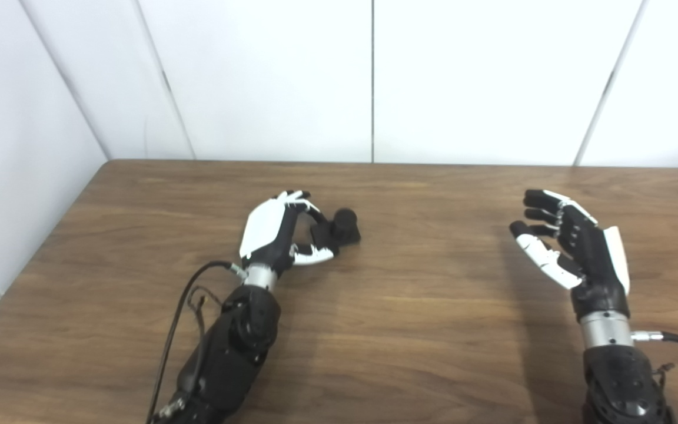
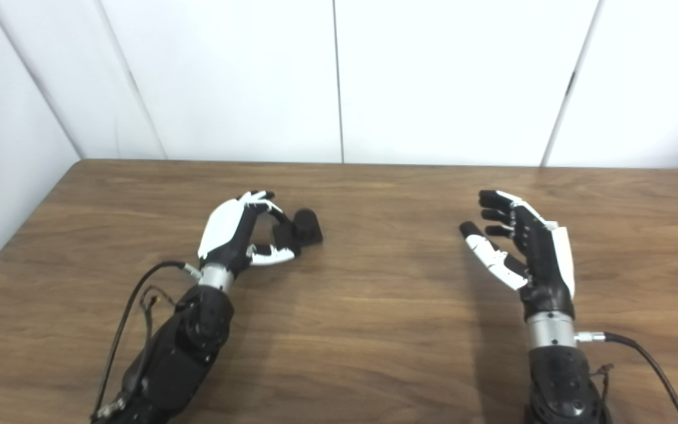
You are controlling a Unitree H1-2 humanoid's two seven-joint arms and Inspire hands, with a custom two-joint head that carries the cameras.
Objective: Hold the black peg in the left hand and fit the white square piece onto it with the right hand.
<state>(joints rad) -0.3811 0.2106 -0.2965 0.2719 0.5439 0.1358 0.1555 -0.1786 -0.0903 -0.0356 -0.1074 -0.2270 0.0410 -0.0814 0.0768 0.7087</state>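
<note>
The peg (image 1: 339, 228) is carried in my left hand, left of centre, at about ten o'clock from the middle. My left hand (image 1: 277, 232) curls around it from its nine o'clock side, fingers and thumb against it, though I cannot tell if the grip is firm yet. My right hand (image 1: 571, 250) hangs at three o'clock, well apart, fingers spread and holding nothing. No white square piece shows anywhere. If I carry it on a shallow pinch, the peg could tip or slip, since only its near side seems caught.
</note>
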